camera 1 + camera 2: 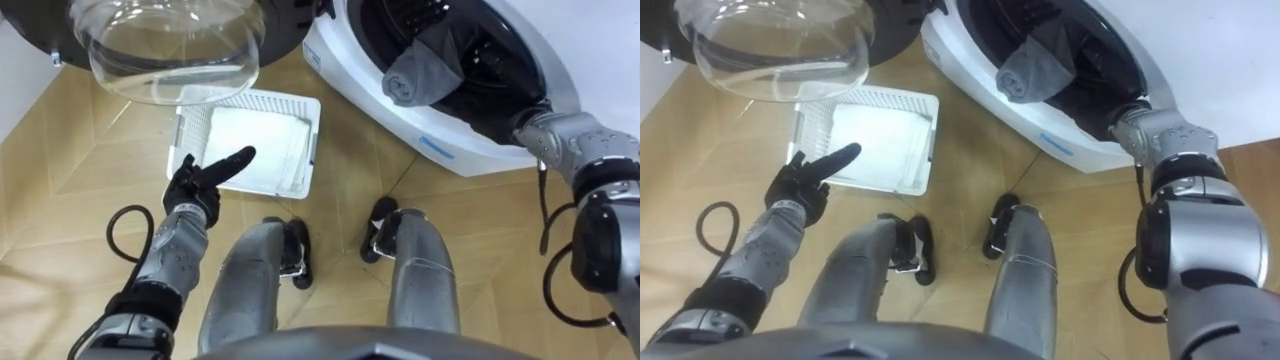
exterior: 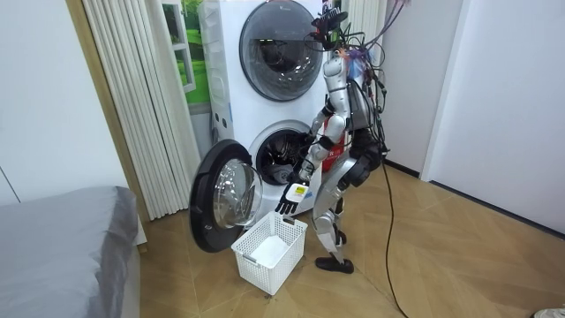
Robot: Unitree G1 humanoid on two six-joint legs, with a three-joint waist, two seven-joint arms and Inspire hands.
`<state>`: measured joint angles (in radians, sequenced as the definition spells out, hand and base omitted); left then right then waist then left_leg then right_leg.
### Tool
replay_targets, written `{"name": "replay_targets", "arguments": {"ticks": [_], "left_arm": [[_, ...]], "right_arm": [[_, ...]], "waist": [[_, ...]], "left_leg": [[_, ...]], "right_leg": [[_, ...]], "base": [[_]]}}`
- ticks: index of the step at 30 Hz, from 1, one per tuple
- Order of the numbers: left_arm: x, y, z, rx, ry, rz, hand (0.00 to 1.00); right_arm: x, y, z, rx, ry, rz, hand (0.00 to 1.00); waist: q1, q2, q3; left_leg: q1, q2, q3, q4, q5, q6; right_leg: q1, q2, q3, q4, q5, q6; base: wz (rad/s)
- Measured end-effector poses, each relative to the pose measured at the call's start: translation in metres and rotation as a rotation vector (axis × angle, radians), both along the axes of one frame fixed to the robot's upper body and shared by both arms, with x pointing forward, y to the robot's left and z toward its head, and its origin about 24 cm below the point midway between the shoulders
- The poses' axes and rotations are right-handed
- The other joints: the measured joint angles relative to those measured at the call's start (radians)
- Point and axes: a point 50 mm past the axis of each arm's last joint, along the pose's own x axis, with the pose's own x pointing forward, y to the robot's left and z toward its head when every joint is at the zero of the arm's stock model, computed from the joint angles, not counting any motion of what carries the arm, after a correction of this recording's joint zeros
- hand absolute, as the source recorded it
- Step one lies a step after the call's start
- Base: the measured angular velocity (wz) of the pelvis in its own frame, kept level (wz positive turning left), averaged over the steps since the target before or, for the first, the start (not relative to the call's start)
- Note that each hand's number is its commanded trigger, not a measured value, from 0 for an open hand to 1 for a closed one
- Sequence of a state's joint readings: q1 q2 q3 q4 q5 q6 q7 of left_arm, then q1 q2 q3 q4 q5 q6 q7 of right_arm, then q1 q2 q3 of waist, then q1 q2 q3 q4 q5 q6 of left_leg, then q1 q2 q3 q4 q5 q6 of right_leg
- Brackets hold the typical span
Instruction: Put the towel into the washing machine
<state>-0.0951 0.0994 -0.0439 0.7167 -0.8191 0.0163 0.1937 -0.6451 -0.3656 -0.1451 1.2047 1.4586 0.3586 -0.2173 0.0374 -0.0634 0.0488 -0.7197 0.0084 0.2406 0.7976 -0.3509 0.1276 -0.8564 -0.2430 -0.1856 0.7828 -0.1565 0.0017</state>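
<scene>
Before the open washing machine (image 1: 455, 152) the robot is standing, with the machine's round glass door (image 1: 170, 50) swinging out to its left. A grey towel (image 1: 420, 62) is lying bunched in the mouth of the machine's drum. The right arm is reaching into that drum, so I cannot tell the right hand's state. The left hand (image 1: 203, 178) is hovering open, fingers straight, over a white laundry basket (image 1: 300, 104) sitting on the floor just left of the machine.
</scene>
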Motion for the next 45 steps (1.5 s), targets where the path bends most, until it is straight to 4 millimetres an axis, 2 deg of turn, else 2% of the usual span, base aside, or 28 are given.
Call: {"name": "replay_targets", "arguments": {"ticks": [8,11,14,17,21,23,24,25,26,28,32,34,35,37,40,45], "left_arm": [[0.001,-0.005,0.000,-0.019,-0.002,-0.014,0.00],[-0.002,-0.004,-0.005,-0.015,0.013,-0.038,0.00],[-0.009,-0.002,-0.010,0.016,0.040,-0.072,0.00],[-0.014,0.004,-0.015,0.043,0.065,-0.103,0.00],[-0.035,0.017,-0.030,0.086,0.158,-0.121,0.00],[-0.046,0.021,-0.037,0.093,0.206,-0.126,0.00],[-0.052,0.022,-0.040,0.095,0.229,-0.128,0.00],[-0.059,0.025,-0.043,0.100,0.255,-0.132,0.00],[-0.063,0.026,-0.045,0.103,0.268,-0.130,0.00],[-0.079,0.033,-0.050,0.144,0.315,-0.151,0.00],[-0.097,0.039,-0.057,0.210,0.403,-0.217,0.00],[-0.113,0.041,-0.063,0.216,0.463,-0.224,0.00],[-0.117,0.041,-0.064,0.218,0.476,-0.227,0.00],[-0.137,0.043,-0.068,0.225,0.539,-0.238,0.00],[-0.159,0.045,-0.072,0.217,0.607,-0.232,0.00],[-0.176,0.048,-0.074,0.258,0.665,-0.280,0.00]], "right_arm": [[-0.005,-0.004,-0.005,-0.016,0.010,-0.025,0.00],[-0.012,-0.007,-0.012,-0.022,0.011,-0.036,0.00],[-0.025,-0.013,-0.023,-0.035,0.013,-0.055,0.00],[-0.040,-0.017,-0.037,-0.049,-0.015,-0.063,0.00],[-0.075,-0.015,-0.067,-0.112,0.008,-0.028,0.00],[-0.094,-0.017,-0.080,-0.178,0.061,0.005,0.00],[-0.112,-0.019,-0.090,-0.237,0.115,0.039,0.00],[-0.126,-0.020,-0.098,-0.310,0.168,0.101,0.00],[-0.134,-0.021,-0.102,-0.355,0.203,0.147,0.00],[-0.161,-0.023,-0.114,-0.513,0.336,0.350,0.00],[-0.198,-0.021,-0.129,-0.640,0.499,0.581,0.00],[-0.216,-0.014,-0.136,-0.675,0.568,0.685,0.00],[-0.220,-0.013,-0.138,-0.683,0.581,0.709,0.00],[-0.234,-0.009,-0.142,-0.706,0.623,0.796,0.00],[-0.243,-0.005,-0.145,-0.715,0.637,0.842,0.00],[-0.250,-0.001,-0.147,-0.700,0.623,0.881,0.00]], "waist": [[0.026,0.018,0.0008],[0.039,0.026,0.0002],[0.054,0.029,0.0004],[0.060,0.034,-0.0010],[0.062,0.042,-0.0037],[0.067,0.046,-0.0075],[0.066,0.054,-0.0118],[0.065,0.060,-0.0158],[0.063,0.061,-0.0171],[0.054,0.062,-0.0191],[0.045,0.073,-0.0271],[0.044,0.079,-0.0326],[0.043,0.081,-0.0339],[0.029,0.091,-0.0392],[0.019,0.101,-0.0458],[0.019,0.093,-0.0410]], "left_leg": [[0.042,0.000,0.011,-0.018,0.001,-0.001],[0.067,0.000,0.006,-0.042,0.005,-0.007],[0.098,0.000,-0.011,-0.076,0.015,-0.013],[0.110,0.003,-0.034,-0.110,0.026,-0.019],[0.189,0.016,-0.042,-0.177,0.028,-0.023],[0.221,0.017,-0.043,-0.202,0.028,-0.025],[0.246,0.018,-0.045,-0.219,0.027,-0.026],[0.275,0.019,-0.048,-0.240,0.027,-0.028],[0.291,0.020,-0.049,-0.254,0.027,-0.030],[0.340,0.020,-0.047,-0.301,0.031,-0.037],[0.387,0.029,-0.047,-0.351,0.037,-0.050],[0.432,0.037,-0.046,-0.388,0.042,-0.062],[0.444,0.038,-0.046,-0.397,0.043,-0.065],[0.500,0.041,-0.046,-0.444,0.049,-0.075],[0.563,0.046,-0.044,-0.493,0.056,-0.086],[0.643,0.050,-0.045,-0.545,0.066,-0.102]], "right_leg": [[0.030,0.000,0.005,-0.008,-0.001,-0.002],[0.060,0.001,-0.010,-0.037,0.000,-0.001],[0.104,0.007,-0.033,-0.076,0.005,-0.002],[0.137,0.028,-0.047,-0.129,0.020,-0.003],[0.234,0.058,-0.068,-0.213,0.035,0.003],[0.266,0.066,-0.068,-0.239,0.038,0.008],[0.293,0.073,-0.069,-0.259,0.040,0.013],[0.324,0.081,-0.068,-0.284,0.043,0.017],[0.338,0.085,-0.065,-0.294,0.045,0.020],[0.382,0.095,-0.067,-0.331,0.047,0.023],[0.430,0.118,-0.071,-0.386,0.055,0.021],[0.470,0.136,-0.070,-0.420,0.061,0.017],[0.481,0.140,-0.069,-0.429,0.061,0.016],[0.537,0.153,-0.074,-0.464,0.061,0.016],[0.592,0.167,-0.079,-0.497,0.061,0.016],[0.663,0.186,-0.086,-0.528,0.055,0.012]], "base": [[-0.03],[0.00],[0.10],[0.12],[0.00],[-0.05],[-0.04],[0.00],[-0.05],[-0.06],[-0.07],[-0.14],[-0.08],[0.00],[0.00],[0.01]]}}
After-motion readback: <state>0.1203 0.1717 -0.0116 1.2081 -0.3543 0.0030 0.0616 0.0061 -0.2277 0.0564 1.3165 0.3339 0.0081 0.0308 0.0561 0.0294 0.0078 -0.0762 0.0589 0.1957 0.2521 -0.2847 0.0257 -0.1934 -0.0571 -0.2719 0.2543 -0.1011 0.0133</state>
